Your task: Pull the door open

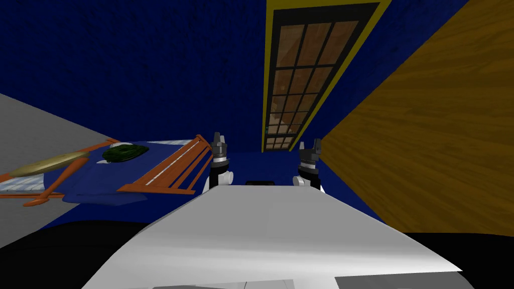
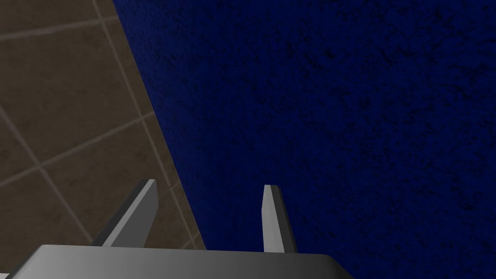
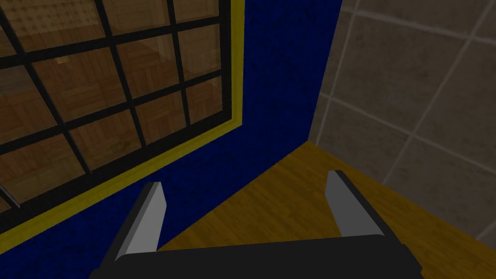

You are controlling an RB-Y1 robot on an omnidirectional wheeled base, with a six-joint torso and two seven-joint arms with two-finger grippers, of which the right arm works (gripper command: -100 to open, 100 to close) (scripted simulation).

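Dark blue wall ran across ahead. Set in it was the door, small glass panes between black bars inside a yellow frame. It looked shut, as far as I could judge.

- Door stood ahead of the right jaws, well apart from them. One corner of it showed beyond their fingers.
- Right jaws apart, holding nothing.
- Left jaws also apart and empty, pointed at bare blue wall.
- Handle: too small to make out for certain.

Judged step: the approach, with no grip taken yet. The next move called for closing the gap to the door, finding the handle, and setting one pair of jaws around it before any pull.

Further out, a wood-grained wall lay past the right jaws. An orange slatted bed lay past the left jaws.
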